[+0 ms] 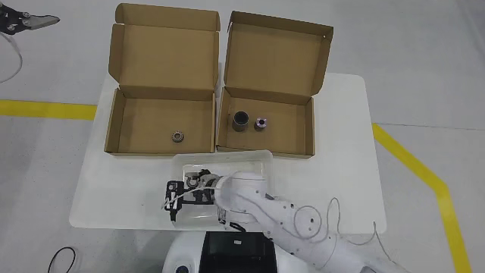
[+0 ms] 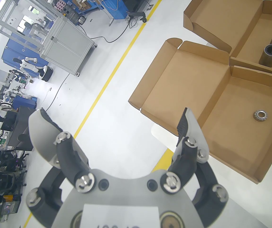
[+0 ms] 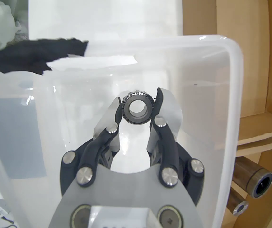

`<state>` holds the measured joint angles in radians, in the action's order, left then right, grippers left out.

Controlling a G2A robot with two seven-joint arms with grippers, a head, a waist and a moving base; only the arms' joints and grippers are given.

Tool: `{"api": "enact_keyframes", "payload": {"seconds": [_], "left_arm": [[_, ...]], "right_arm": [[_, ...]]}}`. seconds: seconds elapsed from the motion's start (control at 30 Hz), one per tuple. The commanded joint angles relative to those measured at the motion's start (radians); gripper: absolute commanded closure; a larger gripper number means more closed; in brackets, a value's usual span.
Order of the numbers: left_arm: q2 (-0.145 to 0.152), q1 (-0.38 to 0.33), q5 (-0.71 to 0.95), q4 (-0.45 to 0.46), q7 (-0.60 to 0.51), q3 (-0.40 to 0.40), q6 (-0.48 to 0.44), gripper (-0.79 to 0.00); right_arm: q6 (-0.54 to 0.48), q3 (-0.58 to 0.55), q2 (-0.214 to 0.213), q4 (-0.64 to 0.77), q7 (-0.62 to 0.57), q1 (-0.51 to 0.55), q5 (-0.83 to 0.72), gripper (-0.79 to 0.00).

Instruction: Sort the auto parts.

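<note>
Right wrist view: right claw (image 3: 137, 106) clamps a bearing (image 3: 136, 116) inside the clear bin (image 3: 235, 72). Left claw (image 2: 113, 117) wide, top view's upper left.

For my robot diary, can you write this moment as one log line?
right jaws: shut on dark metal bearing ring inside clear plastic bin | left jaws: open, empty

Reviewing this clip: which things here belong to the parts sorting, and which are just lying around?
Job: right claw and its held bearing, inside the clear bin; left box with a loose bearing; right box with a dark sleeve and a small bushing; left claw, open, off the table.
Lying about: yellow floor line; metal-framed cabinet; blue workbenches.
</note>
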<state>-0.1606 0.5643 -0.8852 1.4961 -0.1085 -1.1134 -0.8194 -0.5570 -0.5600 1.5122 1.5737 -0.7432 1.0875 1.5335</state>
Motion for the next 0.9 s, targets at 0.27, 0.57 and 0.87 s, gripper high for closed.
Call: {"api": "enact_keyframes", "payload": {"seconds": [0.27, 0.57, 0.87], "left_arm": [[0.0, 0.0, 0.0, 0.0, 0.0, 0.0, 0.0, -0.785], [0.0, 0.0, 0.0, 0.0, 0.0, 0.0, 0.0, -0.785], [0.0, 0.0, 0.0, 0.0, 0.0, 0.0, 0.0, -0.785]], "right_arm": [[-0.091, -0.127, -0.061, 0.067, 0.412, 0.104, 0.002, 0.0], [-0.154, -0.18, -0.07, 0.004, 0.743, 0.052, -0.038, 0.0], [-0.199, -0.23, -0.073, 0.052, 0.797, -0.025, -0.08, 0.0]]}}
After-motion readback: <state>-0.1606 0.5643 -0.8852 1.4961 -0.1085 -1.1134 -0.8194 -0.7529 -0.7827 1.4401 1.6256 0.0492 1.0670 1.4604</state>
